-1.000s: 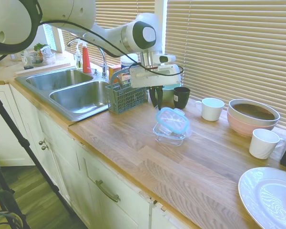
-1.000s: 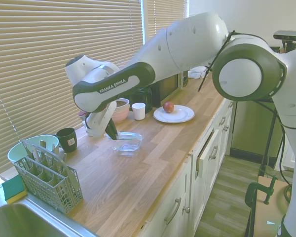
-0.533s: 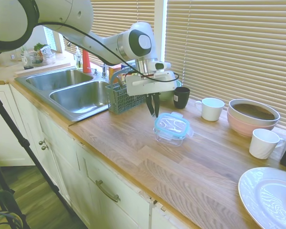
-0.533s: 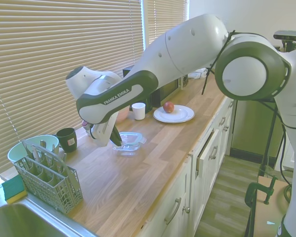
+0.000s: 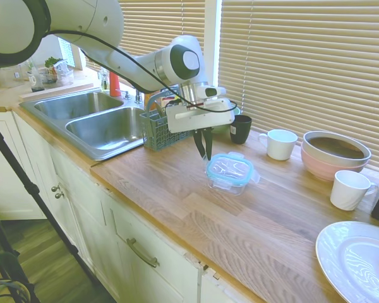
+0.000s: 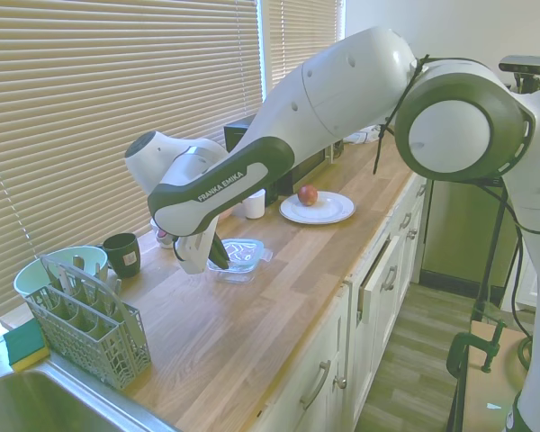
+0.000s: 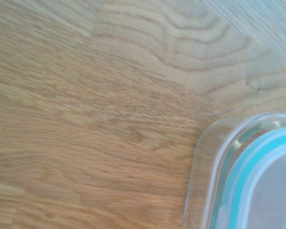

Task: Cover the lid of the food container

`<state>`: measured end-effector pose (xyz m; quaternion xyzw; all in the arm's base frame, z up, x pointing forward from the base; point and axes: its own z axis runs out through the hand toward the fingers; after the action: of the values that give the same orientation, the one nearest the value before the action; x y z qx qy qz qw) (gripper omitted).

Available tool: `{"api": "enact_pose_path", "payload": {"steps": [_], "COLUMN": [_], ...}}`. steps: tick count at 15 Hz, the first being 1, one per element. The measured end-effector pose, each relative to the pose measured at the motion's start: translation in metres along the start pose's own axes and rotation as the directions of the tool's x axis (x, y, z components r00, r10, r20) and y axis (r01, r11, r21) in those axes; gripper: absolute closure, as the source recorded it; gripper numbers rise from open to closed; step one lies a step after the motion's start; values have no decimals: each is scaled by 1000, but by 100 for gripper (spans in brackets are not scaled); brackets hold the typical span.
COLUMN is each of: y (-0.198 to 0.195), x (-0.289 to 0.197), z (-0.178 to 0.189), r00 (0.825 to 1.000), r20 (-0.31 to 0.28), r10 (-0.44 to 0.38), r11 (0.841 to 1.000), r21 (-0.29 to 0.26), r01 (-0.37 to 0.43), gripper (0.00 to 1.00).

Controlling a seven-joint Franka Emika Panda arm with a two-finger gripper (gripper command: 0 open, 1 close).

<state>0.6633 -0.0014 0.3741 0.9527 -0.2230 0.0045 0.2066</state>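
Taken from the sink end of the wooden counter (image 5: 177, 189) toward the plate end, as the first exterior view runs.

Farthest off on one side of the pincer: double steel sink (image 5: 95, 120), with a red bottle (image 5: 114, 81) behind it by the tap. Nearer, still on that sink side and just beside the arm's wrist: grey-blue cutlery basket (image 5: 164, 129), standing on the counter.

Then the pincer (image 5: 205, 155) itself, pointing down at a slant, tips low over the counter at the sink-side corner of the lid (image 5: 229, 168). Closed, but cannot tell whether pressed together or nipping the lid's rim (too dark and small in both outside views).

Right at the tips, on the plate side: the lid, teal-rimmed, lying about level on top of the food container (image 5: 227, 183), which sits on the counter near its front half. In the wrist view, only one rounded clear corner with the teal seal inside it, bare wood grain all around.

Behind the pincer toward the blinds: black cup (image 5: 240, 128). Further along on the plate side, well apart from the pincer: white mug (image 5: 282, 144), then a pink bowl (image 5: 331, 165) with another bowl nested in it, then a second white cup (image 5: 349, 189). Farthest of all, at the counter's end: white plate (image 5: 357, 262), bearing an apple (image 6: 308, 194) in the second exterior view.
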Motion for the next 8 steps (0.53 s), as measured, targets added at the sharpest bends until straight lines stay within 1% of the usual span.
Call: {"api": "enact_pose_path", "payload": {"steps": [3, 4, 8], "y": [0, 1, 4], "x": [2, 3, 6], "z": [1, 2, 5], "r00": [999, 999, 994], "r20": [2, 6, 27], "r10": [35, 50, 102], "r11": [999, 998, 993], "r21": [19, 30, 60], "r01": [-35, -51, -103], "gripper": [100, 0, 0]}}
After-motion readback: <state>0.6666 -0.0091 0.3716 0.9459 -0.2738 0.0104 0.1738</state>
